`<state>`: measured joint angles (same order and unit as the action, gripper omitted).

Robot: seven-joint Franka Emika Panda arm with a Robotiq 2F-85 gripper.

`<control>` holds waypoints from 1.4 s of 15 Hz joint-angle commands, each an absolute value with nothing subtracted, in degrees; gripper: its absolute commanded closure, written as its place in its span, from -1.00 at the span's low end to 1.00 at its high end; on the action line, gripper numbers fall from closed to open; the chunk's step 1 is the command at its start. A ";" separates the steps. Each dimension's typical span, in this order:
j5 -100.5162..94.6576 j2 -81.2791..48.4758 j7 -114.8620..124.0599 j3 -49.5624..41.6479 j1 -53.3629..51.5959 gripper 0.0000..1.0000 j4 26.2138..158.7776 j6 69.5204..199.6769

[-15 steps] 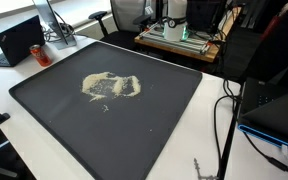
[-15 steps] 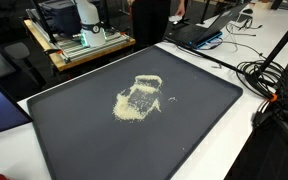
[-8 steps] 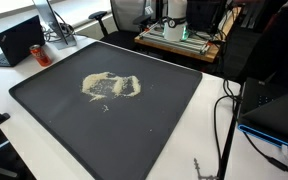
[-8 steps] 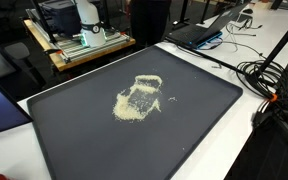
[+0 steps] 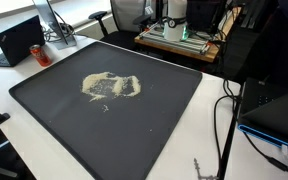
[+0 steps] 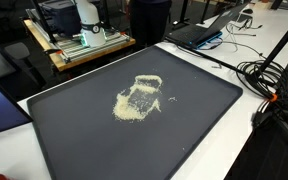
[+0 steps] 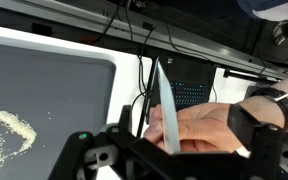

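In the wrist view my gripper (image 7: 179, 152) fills the bottom edge, jaws standing wide apart, open. Between them a person's hand (image 7: 209, 125) with a black wrist strap (image 7: 246, 124) holds a thin pale flat blade (image 7: 165, 105) upright and edge-on; neither finger visibly touches the blade. A loose pile of beige grains (image 7: 6, 135) lies on the large black mat (image 7: 54, 90) to the left. Both exterior views show the grains (image 5: 111, 87) (image 6: 139, 98) near the middle of the mat (image 5: 159, 125) (image 6: 199, 110), but neither the gripper nor the hand.
The mat lies on a white table. A laptop (image 5: 19, 40) sits at one corner, another laptop (image 6: 199, 32) and tangled black cables (image 6: 269, 75) beside the mat. A wooden bench with equipment (image 5: 179, 32) stands behind. A dark keyboard (image 7: 189, 95) lies beyond the hand.
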<state>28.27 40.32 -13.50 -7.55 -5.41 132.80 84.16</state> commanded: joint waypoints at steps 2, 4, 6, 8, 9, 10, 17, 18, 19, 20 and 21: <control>31.98 39.58 -16.11 -8.35 -4.12 -0.24 134.14 83.55; 32.37 39.29 -16.54 -8.33 -3.94 0.08 134.32 83.60; 32.63 39.11 -16.91 -8.17 -3.88 0.33 134.35 83.62; 32.89 39.02 -17.16 -8.10 -3.78 0.61 134.47 83.61; 32.98 39.00 -17.22 -8.09 -3.76 0.77 134.54 83.55; 33.04 39.00 -17.30 -8.08 -3.74 0.89 134.60 83.57; 33.09 38.81 -17.69 -8.17 -3.55 0.98 134.87 83.56; 33.11 38.77 -17.73 -8.21 -3.55 0.98 134.91 83.50; 33.08 38.76 -17.77 -8.20 -3.54 0.98 134.94 83.52; 33.15 38.70 -17.90 -8.29 -3.56 0.91 134.95 83.50; 33.18 38.64 -17.97 -8.36 -3.56 0.41 134.93 83.46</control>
